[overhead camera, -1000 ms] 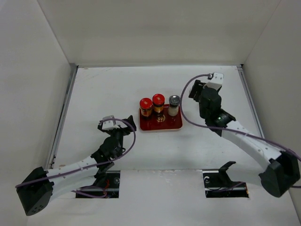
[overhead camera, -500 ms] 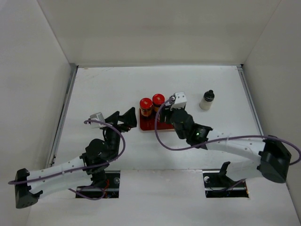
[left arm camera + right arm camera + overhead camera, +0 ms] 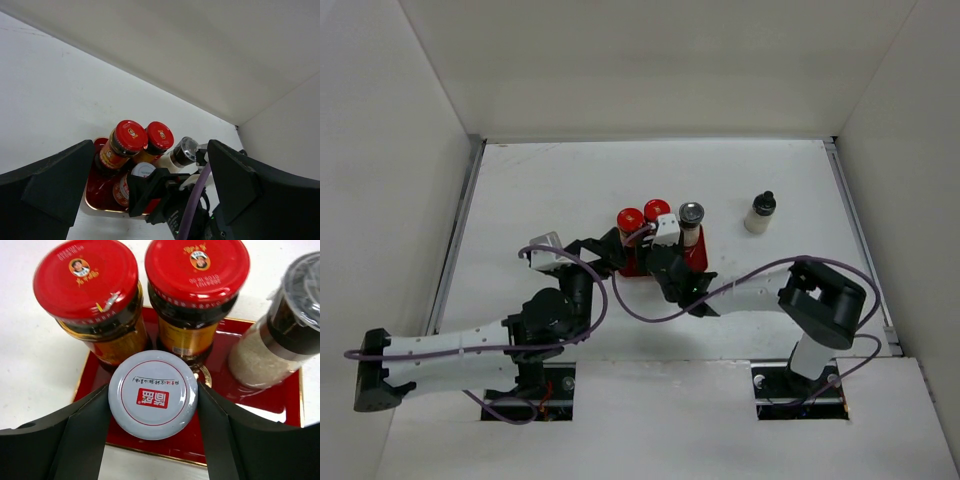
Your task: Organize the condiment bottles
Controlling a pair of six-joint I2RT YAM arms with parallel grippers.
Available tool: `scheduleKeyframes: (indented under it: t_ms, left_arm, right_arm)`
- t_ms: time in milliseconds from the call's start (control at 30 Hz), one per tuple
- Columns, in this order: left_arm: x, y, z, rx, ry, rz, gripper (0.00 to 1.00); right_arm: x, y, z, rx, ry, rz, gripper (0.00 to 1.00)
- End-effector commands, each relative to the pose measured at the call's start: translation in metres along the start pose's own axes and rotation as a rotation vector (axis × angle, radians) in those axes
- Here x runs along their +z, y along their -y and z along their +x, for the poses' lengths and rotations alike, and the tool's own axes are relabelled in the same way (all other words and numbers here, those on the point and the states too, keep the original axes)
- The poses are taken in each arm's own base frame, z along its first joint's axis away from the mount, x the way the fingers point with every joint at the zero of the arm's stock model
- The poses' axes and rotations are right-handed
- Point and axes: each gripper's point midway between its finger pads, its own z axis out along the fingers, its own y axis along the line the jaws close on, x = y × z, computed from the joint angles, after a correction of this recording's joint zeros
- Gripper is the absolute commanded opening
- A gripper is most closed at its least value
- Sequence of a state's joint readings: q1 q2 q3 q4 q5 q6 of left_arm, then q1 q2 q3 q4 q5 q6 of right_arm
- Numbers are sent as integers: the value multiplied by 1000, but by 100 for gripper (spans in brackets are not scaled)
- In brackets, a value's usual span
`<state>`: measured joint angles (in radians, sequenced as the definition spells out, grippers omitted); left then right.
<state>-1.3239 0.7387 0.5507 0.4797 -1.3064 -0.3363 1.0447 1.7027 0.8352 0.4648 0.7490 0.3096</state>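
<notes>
Right wrist, white-capped bottle (image 3: 153,395) pinched in right gripper (image 3: 152,390)

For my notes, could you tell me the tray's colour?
The tray is red, gold-edged; best in the right wrist view.

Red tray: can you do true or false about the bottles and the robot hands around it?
Two red-capped bottles stand on the red tray. True.
The right gripper is empty. False: it grips the white-capped bottle.
The grey-capped bottle lies tipped over. False: it stands upright on the tray.
A dark-capped bottle stands off the tray, on the table. True.
The left gripper holds a bottle. False: it is open and empty.
</notes>
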Motion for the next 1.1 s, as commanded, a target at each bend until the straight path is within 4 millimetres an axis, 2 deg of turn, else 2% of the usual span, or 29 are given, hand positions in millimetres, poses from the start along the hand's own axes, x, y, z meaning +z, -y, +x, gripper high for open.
scheduleKeyframes:
  t_ms: [0,67,100,167,300,367,467,567,667,700,800,967,1067]
  left_arm:
    - [-2,11,-11,-35,4,2,100]
    - [0,7,-9,-28,11,-13,100]
    - [1,4,-9,-28,15,-21,100]
    - [1,-6,-10,-29,25,-43,100]
    - [5,-42,-13,-7,72,-136,100]
    - [4,-54,-8,6,75,-144,100]
    - [8,-72,2,52,86,-180,100]
    - [10,-79,18,99,76,-188,100]
    - [19,-87,30,143,77,-211,100]
    - [21,-83,34,140,65,-184,100]
    - [26,-73,44,112,28,-110,100]
    - [37,-77,49,104,-4,-94,100]
    - [42,-82,51,111,-36,-94,100]
  right_arm:
    - [1,-24,-57,167,166,-20,66]
    - [-3,-21,-61,172,172,-16,85]
    - [-9,-18,-65,179,178,-15,90]
    - [-23,-7,-78,195,197,-13,95]
    - [-61,29,-103,265,245,-12,97]
    - [-72,68,-113,304,276,36,97]
    - [-74,145,-119,377,316,189,97]
    - [-64,213,-111,388,263,365,100]
    - [-49,258,-95,351,166,500,100]
    - [-43,267,-91,347,147,526,100]
    - [-21,282,-81,329,68,531,100]
    - [10,288,-79,325,26,510,100]
    - [24,302,-77,344,18,532,100]
